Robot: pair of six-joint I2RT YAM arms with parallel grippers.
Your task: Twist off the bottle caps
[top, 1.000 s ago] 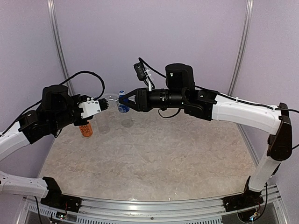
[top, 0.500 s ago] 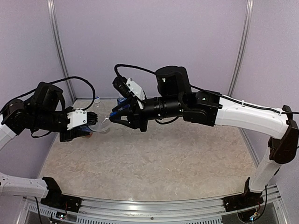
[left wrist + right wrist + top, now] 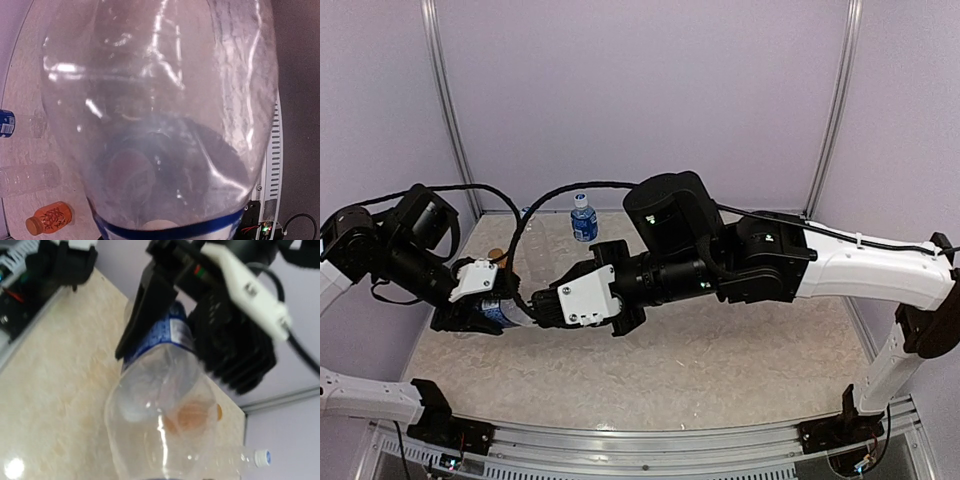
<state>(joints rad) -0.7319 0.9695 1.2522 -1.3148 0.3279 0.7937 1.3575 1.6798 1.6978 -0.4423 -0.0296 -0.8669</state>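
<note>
A clear bottle with a blue label (image 3: 520,308) lies level in the air over the table's left side. My left gripper (image 3: 492,312) is shut on its labelled body; its black fingers (image 3: 145,310) flank the label in the right wrist view. My right gripper (image 3: 544,307) is opening at the neck end, and the cap there is hidden. This bottle (image 3: 160,115) fills the left wrist view. A second blue-labelled bottle (image 3: 584,224) stands at the back with its white cap (image 3: 580,199) on. A plain clear bottle (image 3: 27,177) with a whitish cap (image 3: 261,457) and an orange bottle (image 3: 50,217) stand on the table.
The marbled table (image 3: 720,360) is walled by purple panels at the back and sides. A metal rail (image 3: 670,440) with the arm bases runs along the near edge. The right arm's long white link (image 3: 860,265) spans the right half above the table.
Both arms have swung down and towards the near left, carrying the blue-labelled bottle between them from the back to slightly lower over the table's left side.
</note>
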